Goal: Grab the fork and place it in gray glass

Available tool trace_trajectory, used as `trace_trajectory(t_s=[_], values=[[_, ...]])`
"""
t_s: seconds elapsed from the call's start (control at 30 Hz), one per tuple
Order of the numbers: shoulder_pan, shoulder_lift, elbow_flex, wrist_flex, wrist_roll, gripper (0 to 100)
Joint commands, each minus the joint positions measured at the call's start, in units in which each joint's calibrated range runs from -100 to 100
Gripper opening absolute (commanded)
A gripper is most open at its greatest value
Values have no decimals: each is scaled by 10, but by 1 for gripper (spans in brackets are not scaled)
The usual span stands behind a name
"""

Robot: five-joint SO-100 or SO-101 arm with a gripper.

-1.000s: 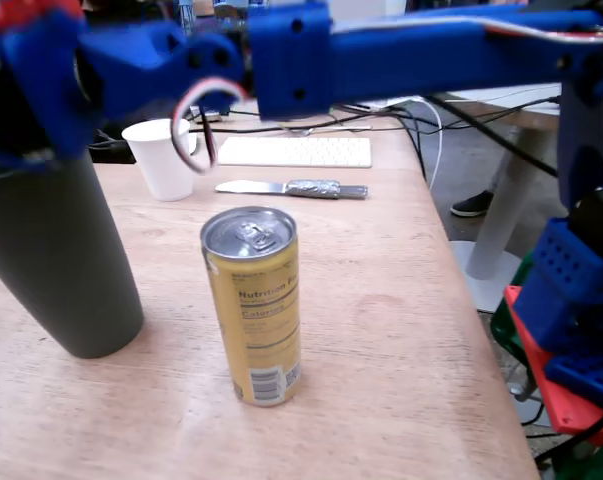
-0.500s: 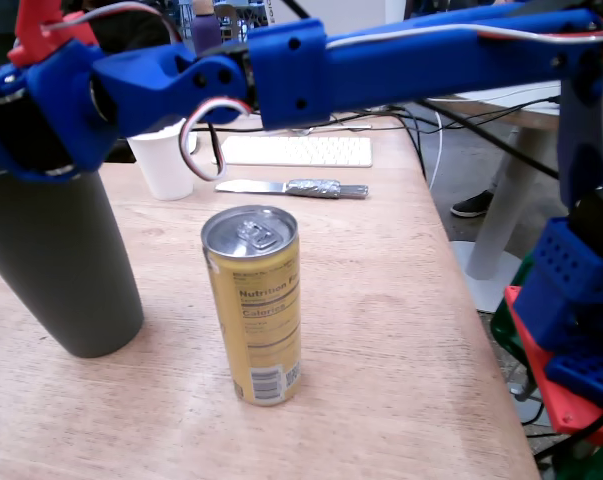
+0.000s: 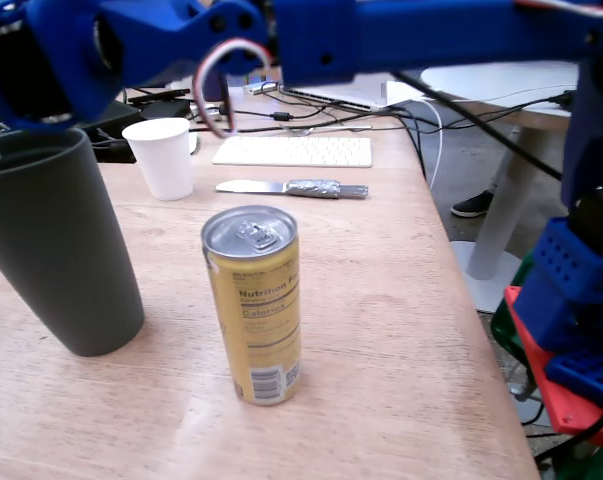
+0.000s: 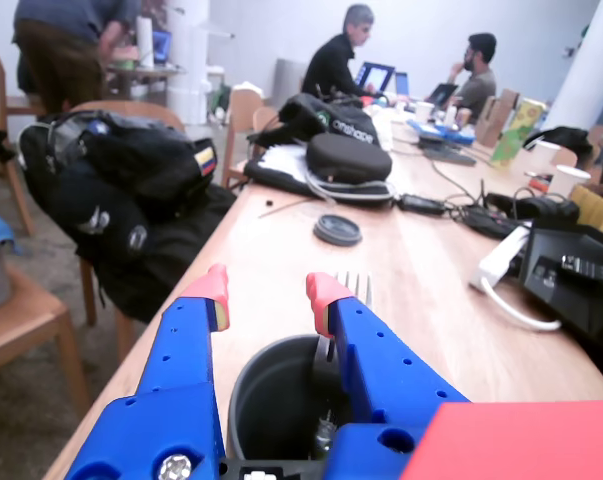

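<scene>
Above the gray glass [image 4: 281, 400], pincer [image 4: 266, 290] spread open, gripping nothing; fork [image 4: 349, 290] standing in the glass, tines poking past the rim. Placement apparently done; only withdrawal left.

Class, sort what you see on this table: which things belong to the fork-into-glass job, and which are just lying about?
Belongs to the job:
- fork, tines showing above the glass rim
- gray glass
- gripper, open over the glass

Just lying about:
- yellow can
- knife
- white paper cup
- keyboard
</scene>
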Motion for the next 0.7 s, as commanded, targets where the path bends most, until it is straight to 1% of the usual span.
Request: trace_trajectory(t_s=[0.0,0.33,0.57,0.67], values=[[2,-116,57,0,0,17],[4,-432,317,0,0,18],[7,-672,538,0,-6,17],[89,-756,646,0,-11,18]])
